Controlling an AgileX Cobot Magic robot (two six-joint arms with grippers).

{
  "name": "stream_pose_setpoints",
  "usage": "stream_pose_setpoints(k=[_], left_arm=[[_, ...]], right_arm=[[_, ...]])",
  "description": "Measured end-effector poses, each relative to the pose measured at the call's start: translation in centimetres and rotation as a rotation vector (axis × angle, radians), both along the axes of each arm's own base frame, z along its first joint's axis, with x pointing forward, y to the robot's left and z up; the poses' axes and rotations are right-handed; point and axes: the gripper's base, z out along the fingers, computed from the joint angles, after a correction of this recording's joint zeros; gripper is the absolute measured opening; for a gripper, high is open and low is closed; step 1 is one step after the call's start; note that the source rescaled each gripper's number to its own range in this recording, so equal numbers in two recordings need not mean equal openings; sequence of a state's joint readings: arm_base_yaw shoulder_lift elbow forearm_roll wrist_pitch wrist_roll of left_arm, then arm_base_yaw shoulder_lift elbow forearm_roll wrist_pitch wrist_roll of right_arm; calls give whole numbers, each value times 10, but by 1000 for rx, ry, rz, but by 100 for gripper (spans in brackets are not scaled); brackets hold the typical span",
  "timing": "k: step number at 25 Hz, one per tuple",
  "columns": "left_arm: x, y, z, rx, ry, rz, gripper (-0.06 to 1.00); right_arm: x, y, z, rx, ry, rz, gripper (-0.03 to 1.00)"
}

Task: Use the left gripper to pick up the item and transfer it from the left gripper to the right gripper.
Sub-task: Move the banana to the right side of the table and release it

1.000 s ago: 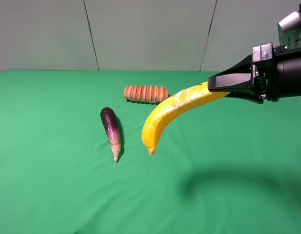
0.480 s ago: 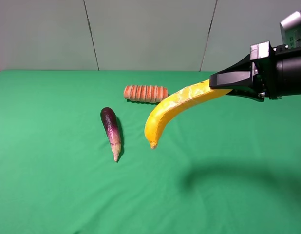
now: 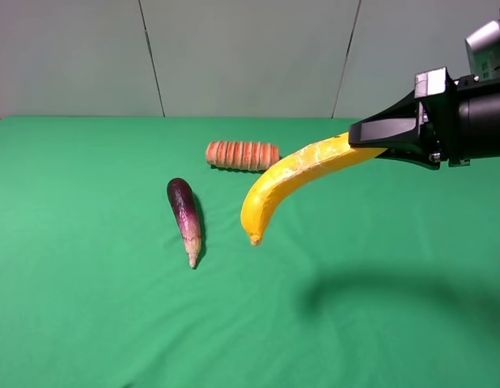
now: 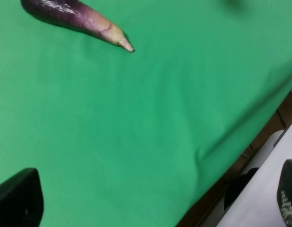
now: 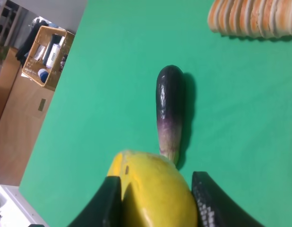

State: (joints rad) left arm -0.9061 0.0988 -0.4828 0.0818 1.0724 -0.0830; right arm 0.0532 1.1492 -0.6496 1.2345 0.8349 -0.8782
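The yellow banana (image 3: 292,179) hangs in the air over the green table, its tip pointing down near the eggplant. My right gripper (image 3: 370,134) reaches in from the right and is shut on the banana's upper end. In the right wrist view the banana (image 5: 155,189) sits between the two fingers (image 5: 109,201) of the right gripper (image 5: 158,205). My left gripper (image 4: 150,198) is out of the exterior view. In the left wrist view its fingertips (image 4: 17,197) stand wide apart and empty, well above the green cloth near the table's edge.
A purple eggplant (image 3: 185,209) lies left of the banana's tip, also seen in the left wrist view (image 4: 75,18) and the right wrist view (image 5: 169,111). A ridged orange roll (image 3: 243,154) lies behind. A wicker basket (image 5: 44,56) stands off the table.
My right gripper has held the banana almost still. The eggplant and the roll have not moved.
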Motion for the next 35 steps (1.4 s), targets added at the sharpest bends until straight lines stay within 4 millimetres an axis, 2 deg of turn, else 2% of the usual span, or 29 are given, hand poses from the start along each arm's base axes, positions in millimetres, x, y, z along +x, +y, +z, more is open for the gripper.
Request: stream_pose_setpoints(k=[10,23,28,35], left_arm=[[0,0,0,-5,-4,48,100],[-2,4,0,-5,-5,646,100],[-3,5,0,-4,-6,785,100],[-12,6,1,-35,-65,860,100]], right_arm=[[0,-2,-2,-35,-1,-4,0],[10,-12,-5,-95,-25,-154,0],[15,-21,-6,-145,-38,-235,0],[19,-49,-10,-228,-27,-349,0]])
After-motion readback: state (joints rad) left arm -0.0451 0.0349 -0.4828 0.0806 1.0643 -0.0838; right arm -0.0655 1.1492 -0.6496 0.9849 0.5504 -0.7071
